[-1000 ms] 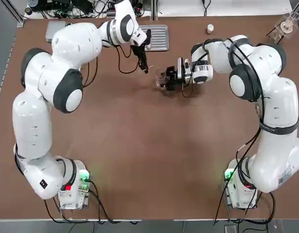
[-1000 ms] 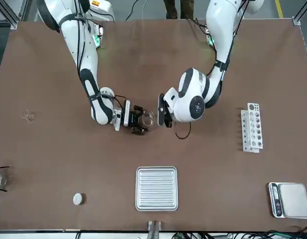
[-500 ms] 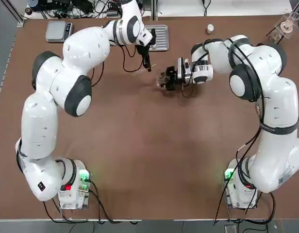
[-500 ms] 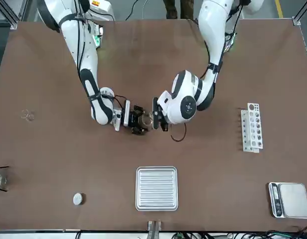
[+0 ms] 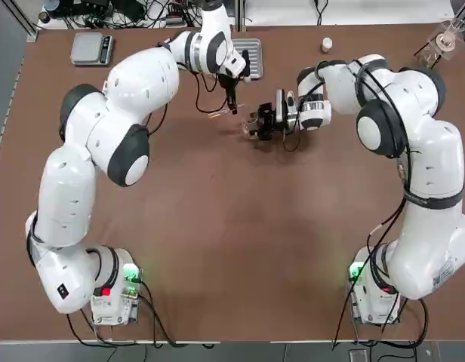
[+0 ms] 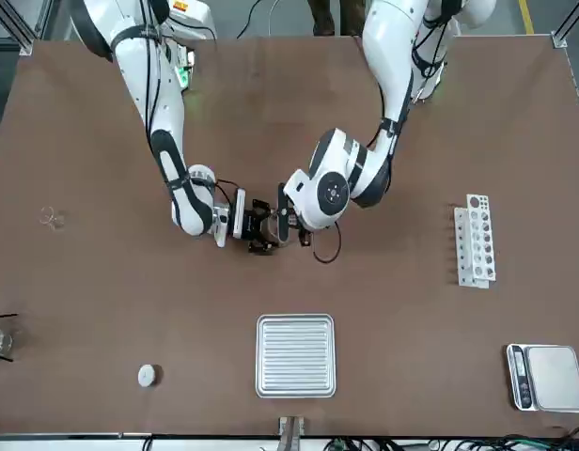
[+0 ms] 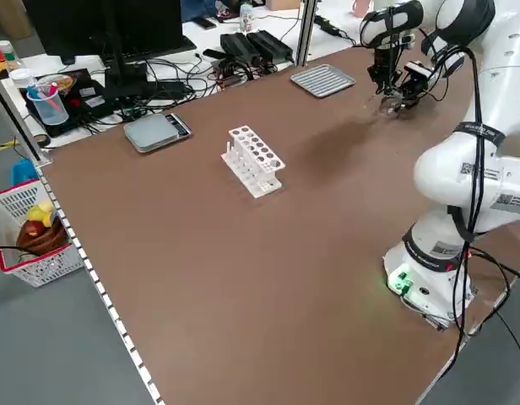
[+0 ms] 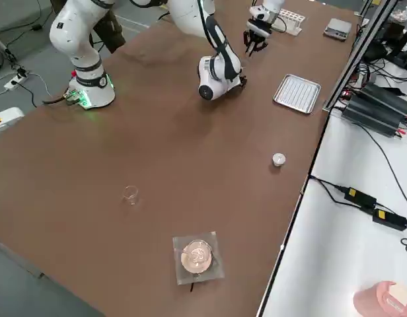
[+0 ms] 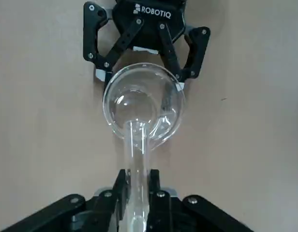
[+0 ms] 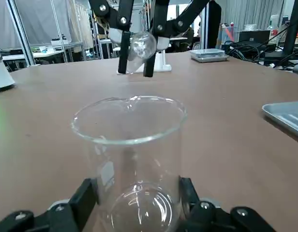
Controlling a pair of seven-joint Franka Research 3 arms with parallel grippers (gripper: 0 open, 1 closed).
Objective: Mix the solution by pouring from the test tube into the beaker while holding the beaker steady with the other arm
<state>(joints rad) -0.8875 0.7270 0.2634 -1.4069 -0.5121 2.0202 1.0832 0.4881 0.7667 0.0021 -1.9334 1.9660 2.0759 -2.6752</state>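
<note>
Our left gripper was clamped on the tube, holding it by its lower part with the fingers tight against the glass. We had the tube's open end over the beaker, just above the rim, seen from the left wrist as reaching across the near edge toward the middle. Our right gripper was closed around the beaker low on its wall, one finger on each side, and the beaker was held upright above the table a little beyond the middle. From overhead, the left gripper hung just beside the right one, both close to the tray. Farther out on our left stood the white rack and the scale. On our right, well apart, lay a small white cap and a tiny glass vessel.
</note>
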